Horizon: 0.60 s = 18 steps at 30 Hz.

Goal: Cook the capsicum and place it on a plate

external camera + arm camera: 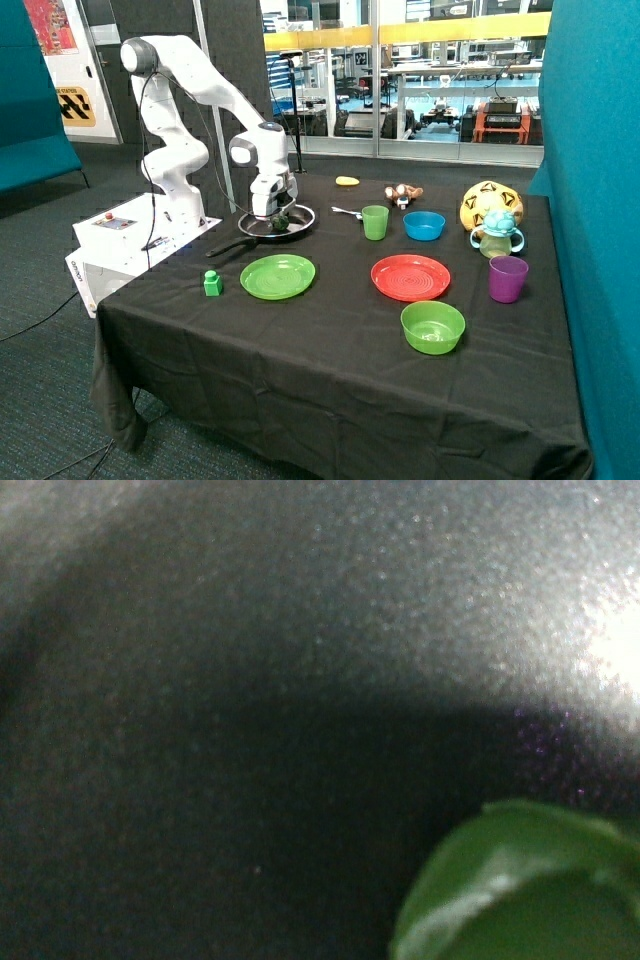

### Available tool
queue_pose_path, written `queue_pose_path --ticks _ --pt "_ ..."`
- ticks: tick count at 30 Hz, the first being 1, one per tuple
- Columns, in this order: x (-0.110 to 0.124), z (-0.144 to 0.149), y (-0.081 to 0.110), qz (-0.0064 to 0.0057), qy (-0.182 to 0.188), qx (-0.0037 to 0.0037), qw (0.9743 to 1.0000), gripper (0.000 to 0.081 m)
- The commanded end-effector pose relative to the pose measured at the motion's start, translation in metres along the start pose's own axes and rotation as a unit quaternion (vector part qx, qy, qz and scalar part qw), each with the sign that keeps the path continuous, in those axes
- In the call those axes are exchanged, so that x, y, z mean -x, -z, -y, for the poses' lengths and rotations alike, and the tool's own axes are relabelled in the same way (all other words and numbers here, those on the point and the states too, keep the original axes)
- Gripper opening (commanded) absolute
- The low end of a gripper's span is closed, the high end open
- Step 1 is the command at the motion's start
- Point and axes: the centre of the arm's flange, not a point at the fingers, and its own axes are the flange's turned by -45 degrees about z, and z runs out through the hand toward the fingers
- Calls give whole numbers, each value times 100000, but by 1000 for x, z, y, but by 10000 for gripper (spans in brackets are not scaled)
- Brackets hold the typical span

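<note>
The gripper [275, 212] hangs low inside the black pan [300, 226], right at the capsicum [281, 223]; whether it grips the pepper or stands apart from it I cannot tell. The wrist view shows only the pan's dark floor and a green edge of the capsicum [520, 890] close by. The risk, as I judge it, is a poor hold: a small lumpy pepper could slip on the way out and land short of the lime-green plate [277, 276], or the pan could get nudged toward the green block [212, 283].
</note>
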Motion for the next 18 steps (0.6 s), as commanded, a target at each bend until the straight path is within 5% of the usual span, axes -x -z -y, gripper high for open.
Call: queue_pose_path --ticks 1,6,8,10,13,15,18 --pt "-5 -2 -6 117 -489 -19 99999 765" --pt "-7 -3 -7 117 -679 -19 99998 717" --pt "-8 -2 -8 117 -970 -18 99995 640" --pt "-8 -2 -9 117 -1273 -18 99992 481" --pt "-7 -2 -11 117 -1438 -18 99990 115" --pt "-6 -2 -12 117 -2470 -17 99969 29" --pt "-5 -2 -13 117 -2771 -16 99962 4"
